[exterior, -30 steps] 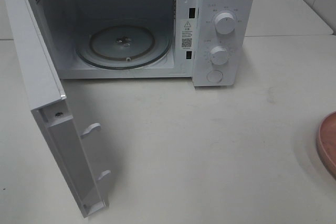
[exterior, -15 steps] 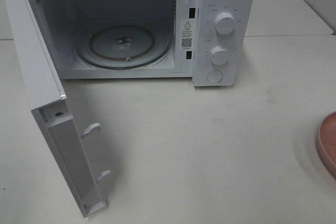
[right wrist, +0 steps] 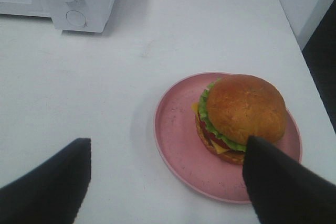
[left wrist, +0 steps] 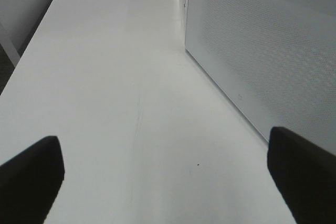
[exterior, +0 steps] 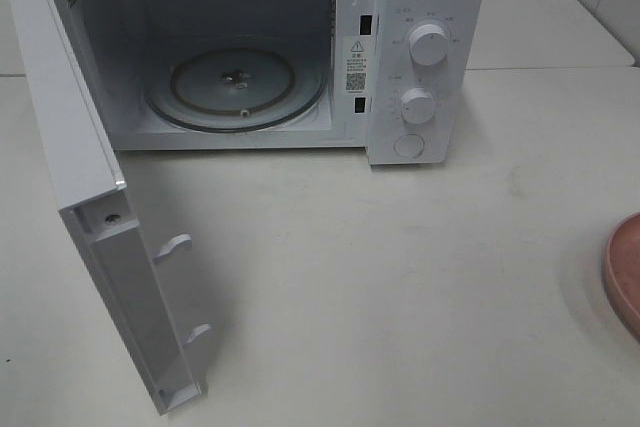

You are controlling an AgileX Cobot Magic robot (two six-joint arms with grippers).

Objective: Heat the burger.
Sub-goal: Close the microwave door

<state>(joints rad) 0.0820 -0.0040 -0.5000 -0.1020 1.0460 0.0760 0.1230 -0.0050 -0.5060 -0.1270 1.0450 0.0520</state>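
In the right wrist view the burger (right wrist: 242, 113), brown bun with green lettuce and red filling, sits on a round pink plate (right wrist: 178, 129). My right gripper (right wrist: 168, 182) hovers open just short of the plate, its dark fingers (right wrist: 47, 187) wide apart, one finger overlapping the burger's near edge in the picture. My left gripper (left wrist: 168, 182) is open over bare table beside the microwave's open door. The exterior high view shows the white microwave (exterior: 420, 47) with its door (exterior: 90, 197) swung wide open and only the plate's edge (exterior: 625, 272) at the far right.
A glass turntable (exterior: 235, 87) lies inside the microwave cavity. Two dials (exterior: 428, 44) and a button are on its right panel. The open door juts out toward the front left. The table's right edge (right wrist: 310, 66) runs close behind the plate.
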